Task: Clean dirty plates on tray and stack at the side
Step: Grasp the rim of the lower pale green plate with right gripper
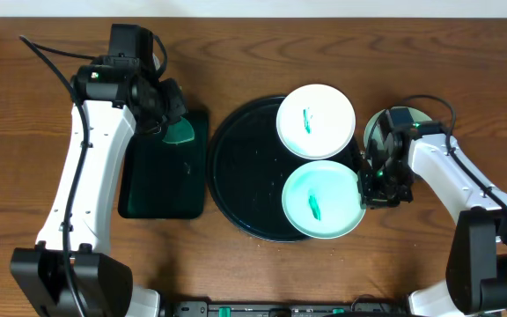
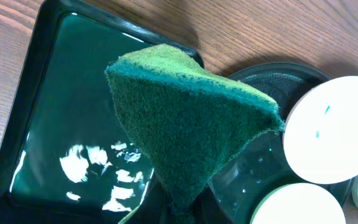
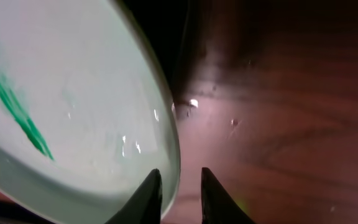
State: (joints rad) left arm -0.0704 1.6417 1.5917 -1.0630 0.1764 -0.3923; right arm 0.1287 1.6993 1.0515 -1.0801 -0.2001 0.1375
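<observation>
Straddling the 3 o'clock edge of the lower plate [image 1: 322, 201], the right gripper [image 3: 179, 196] has its fingers set narrow, one on each side of the thin rim. A sliver of gap shows beside the outer finger, so I cannot tell whether the pads are pinching yet. In the right wrist view the rim runs roughly from 12 to 6 o'clock straight down between the fingers. The plate's body and its green smear lie off toward 9 and 10 o'clock, and bare table [image 3: 291, 124] lies toward 3.

This plate sits at about 4 o'clock on the round tray [image 1: 245, 167]. The upper plate [image 1: 315, 121], also smeared, sits at about 1 o'clock and nearly touches it. A pale disc, probably the third plate [image 1: 375, 132], rests on the wood just past the tray's 3 o'clock side, partly hidden by the right arm.

The left gripper [image 1: 172, 121] is clamped on a green sponge [image 2: 191, 118], hanging over the 12 o'clock end of the rectangular tray [image 1: 161, 185].

The right arm is much nearer the lower plate. Any lift should depend on the rim being seated deep between those fingers, because the weight hangs entirely to one side.
</observation>
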